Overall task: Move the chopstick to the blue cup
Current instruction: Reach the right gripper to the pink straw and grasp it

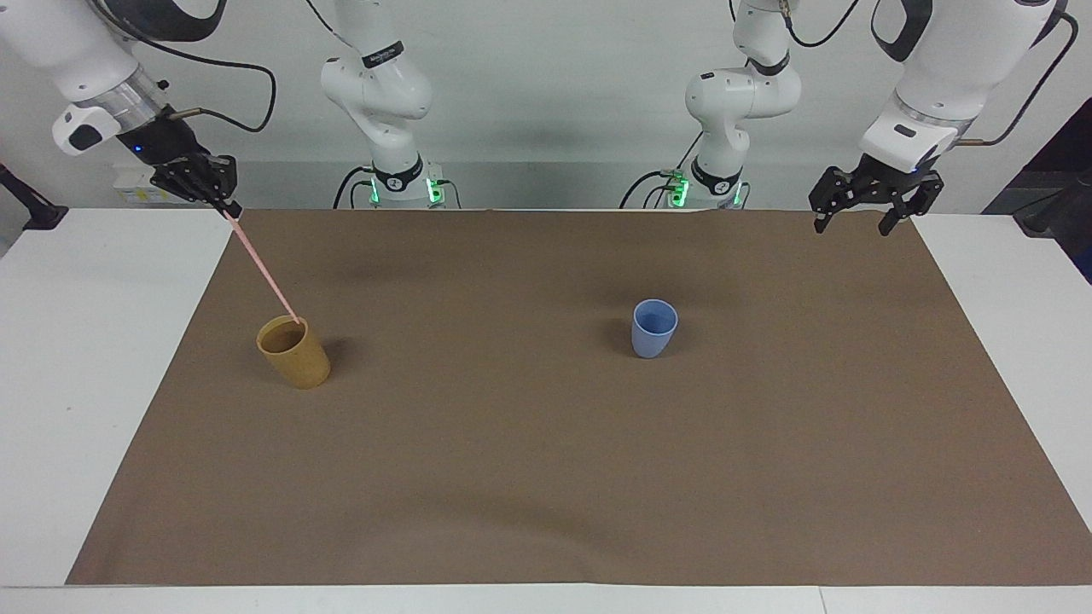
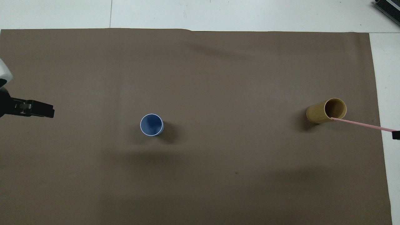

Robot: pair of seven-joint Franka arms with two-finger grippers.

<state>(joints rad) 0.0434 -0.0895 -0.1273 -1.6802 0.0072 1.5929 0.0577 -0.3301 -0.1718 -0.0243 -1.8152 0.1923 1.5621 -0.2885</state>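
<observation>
The thin pink chopstick (image 1: 263,267) (image 2: 362,125) hangs slanted, its top pinched in my right gripper (image 1: 229,207) (image 2: 395,134), which is shut on it above the mat's edge at the right arm's end. The stick's lower tip sits at the rim of the tan-yellow cup (image 1: 295,353) (image 2: 325,111), on the side nearer the robots. The blue cup (image 1: 654,328) (image 2: 151,125) stands upright and empty near the middle of the mat. My left gripper (image 1: 851,228) (image 2: 50,111) waits open and empty, raised over the mat's edge at the left arm's end.
A brown mat (image 1: 546,477) (image 2: 218,78) covers most of the white table (image 1: 77,358). Only the two cups stand on it. A black cable trails from the right wrist.
</observation>
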